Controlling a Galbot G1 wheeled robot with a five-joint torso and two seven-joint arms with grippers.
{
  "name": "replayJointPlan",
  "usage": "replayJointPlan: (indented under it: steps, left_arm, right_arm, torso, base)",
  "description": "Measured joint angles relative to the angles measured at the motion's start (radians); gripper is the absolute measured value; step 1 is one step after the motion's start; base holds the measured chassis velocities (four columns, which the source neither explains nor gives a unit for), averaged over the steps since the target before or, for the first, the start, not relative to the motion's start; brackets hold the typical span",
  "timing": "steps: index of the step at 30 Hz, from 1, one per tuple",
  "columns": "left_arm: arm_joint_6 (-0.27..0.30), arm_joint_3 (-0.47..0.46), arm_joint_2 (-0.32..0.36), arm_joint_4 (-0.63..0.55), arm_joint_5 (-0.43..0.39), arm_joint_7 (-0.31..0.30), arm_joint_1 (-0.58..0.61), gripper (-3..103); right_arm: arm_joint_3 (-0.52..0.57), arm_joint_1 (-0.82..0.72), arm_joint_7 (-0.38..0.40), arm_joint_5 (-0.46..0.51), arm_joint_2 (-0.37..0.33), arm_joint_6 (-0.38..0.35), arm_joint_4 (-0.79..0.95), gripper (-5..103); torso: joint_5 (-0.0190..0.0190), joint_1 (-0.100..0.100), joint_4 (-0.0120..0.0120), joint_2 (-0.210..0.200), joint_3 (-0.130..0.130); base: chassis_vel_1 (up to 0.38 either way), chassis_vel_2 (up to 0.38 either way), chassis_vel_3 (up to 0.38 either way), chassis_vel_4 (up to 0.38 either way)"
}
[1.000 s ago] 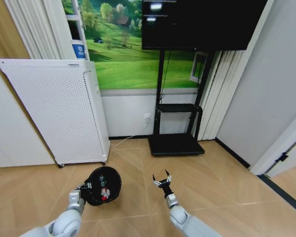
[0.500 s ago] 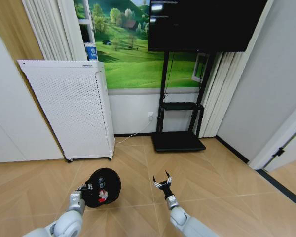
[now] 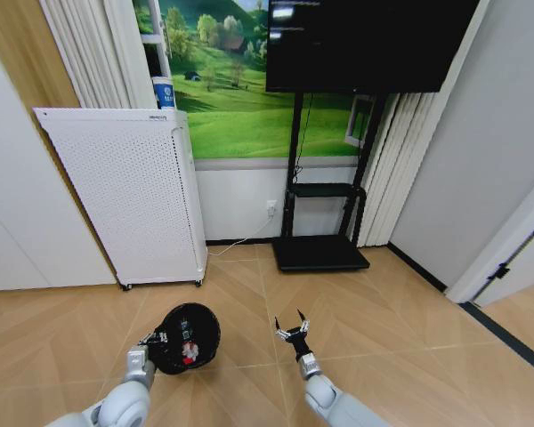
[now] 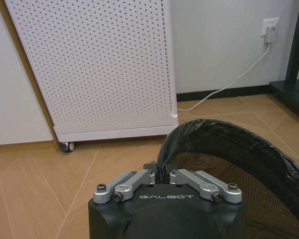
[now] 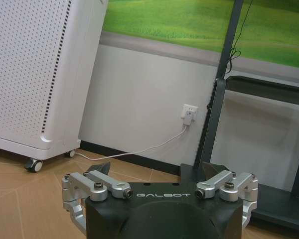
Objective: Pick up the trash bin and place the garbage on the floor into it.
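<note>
Left tool (image 4: 162, 175) first: its silver links are drawn in tight, pinching the rim of the small black round trash bin (image 3: 188, 336) with its black liner bag, and "GALBOT" reads in pale letters across the black housing. From the left wrist, the mesh wall of the bin (image 4: 239, 169) curves away right at the tool. The head camera looks down into the bin's mouth, held low at the robot's left front over the floor, with red-and-white bits of garbage (image 3: 190, 350) lying inside. Right tool (image 3: 294, 331) now: spread wide, nothing in it, held forward and low at the right front, and the same "GALBOT" lettering sits between its splayed fingers (image 5: 98, 168) on the right wrist camera. Past it, a white plug (image 5: 189, 115) in the wall socket, cable trailing down. The white perforated appliance on castors (image 3: 133, 191) stands against the wall beyond the bin, the black TV stand (image 3: 320, 227) beside it.
</note>
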Motion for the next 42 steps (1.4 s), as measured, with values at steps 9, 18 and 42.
replayJointPlan:
  steps: [9,18,42]
  left_arm:
    - [-0.016,-0.009,-0.018,0.032,0.015,0.020,0.002,7]
    - [-0.026,0.002,-0.065,0.042,0.005,0.026,0.007,7]
    - [-0.044,0.040,-0.114,0.149,0.042,0.058,-0.004,7]
  right_arm:
    - [0.029,-0.031,0.004,-0.018,0.008,0.011,0.017,100]
    - [0.054,-0.054,-0.010,-0.026,0.009,0.022,0.012,100]
    - [0.054,-0.057,-0.017,-0.007,0.026,0.028,-0.009,100]
  torso:
    - [0.0000,0.000,-0.0003,0.000,0.000]
    - [0.0000,0.000,0.0000,0.000,0.000]
    - [0.0000,0.000,-0.0001,0.000,0.000]
  base:
    - [0.026,-0.033,-0.030,0.031]
    - [-0.013,0.008,0.007,-0.011]
    - [0.000,0.000,0.000,0.000]
